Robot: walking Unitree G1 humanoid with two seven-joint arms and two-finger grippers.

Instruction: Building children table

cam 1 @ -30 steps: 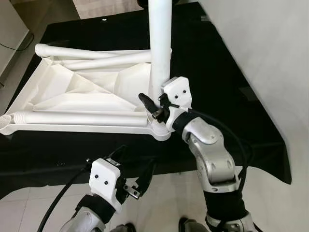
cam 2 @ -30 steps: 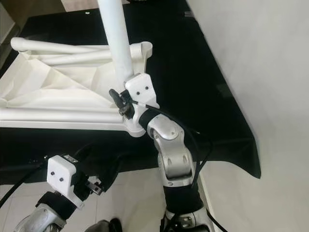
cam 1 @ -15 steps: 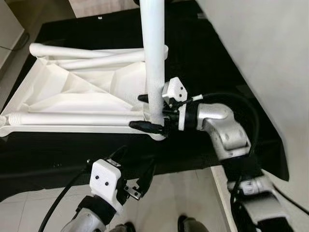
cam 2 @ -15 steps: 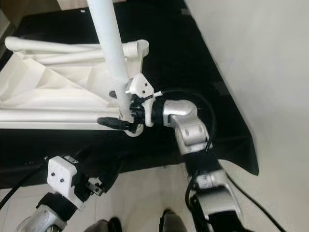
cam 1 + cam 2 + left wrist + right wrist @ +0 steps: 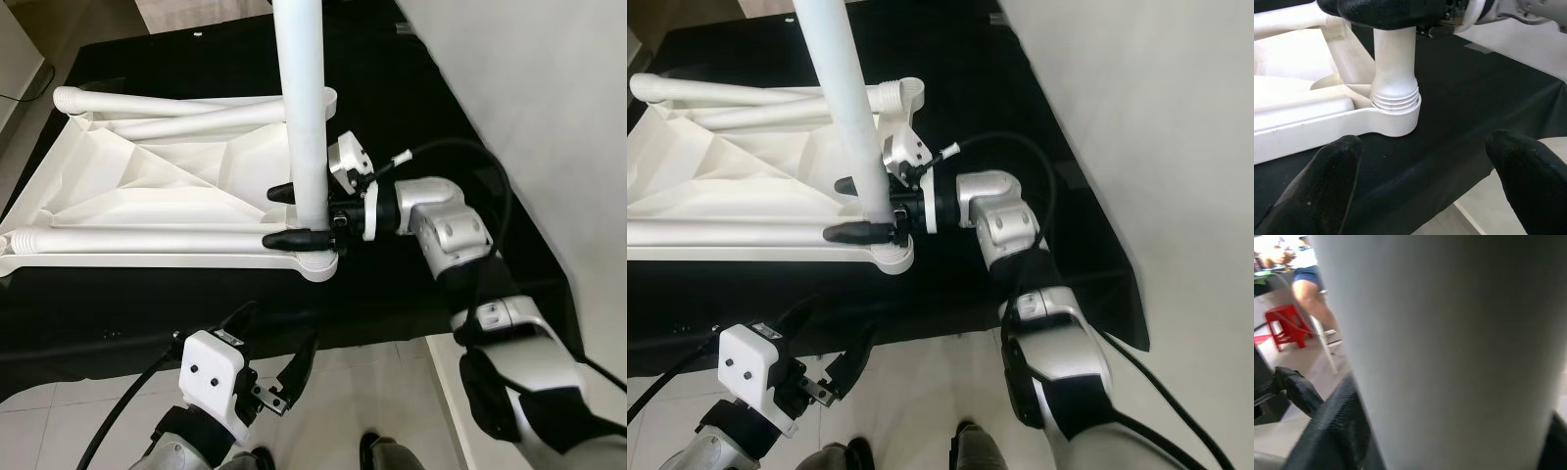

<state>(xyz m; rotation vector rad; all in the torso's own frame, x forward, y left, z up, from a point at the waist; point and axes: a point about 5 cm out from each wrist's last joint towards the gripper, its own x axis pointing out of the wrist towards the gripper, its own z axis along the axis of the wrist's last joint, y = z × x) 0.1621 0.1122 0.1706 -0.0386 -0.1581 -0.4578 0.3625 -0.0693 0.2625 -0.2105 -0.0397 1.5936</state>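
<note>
**Right claw grips the standing leg**

The left claw (image 5: 269, 357) hangs wide open, holding nothing, by the black-covered desk (image 5: 411, 108). The upturned white plastic tabletop (image 5: 147, 196) lies on the desk. The right claw (image 5: 284, 215) squeezes the upright white plastic tube leg (image 5: 302, 98) standing in its corner socket (image 5: 1393, 115).

I am standing indoors in what looks like a workroom: pale floor tiles (image 5: 392, 392) run under me and a plain white wall (image 5: 529, 88) rises on my right. A black cloth (image 5: 411, 98) is spread on the desk as a work mat. Past my right wrist I see a small red stool (image 5: 1286, 328) and a person's legs (image 5: 1312, 298).
</note>
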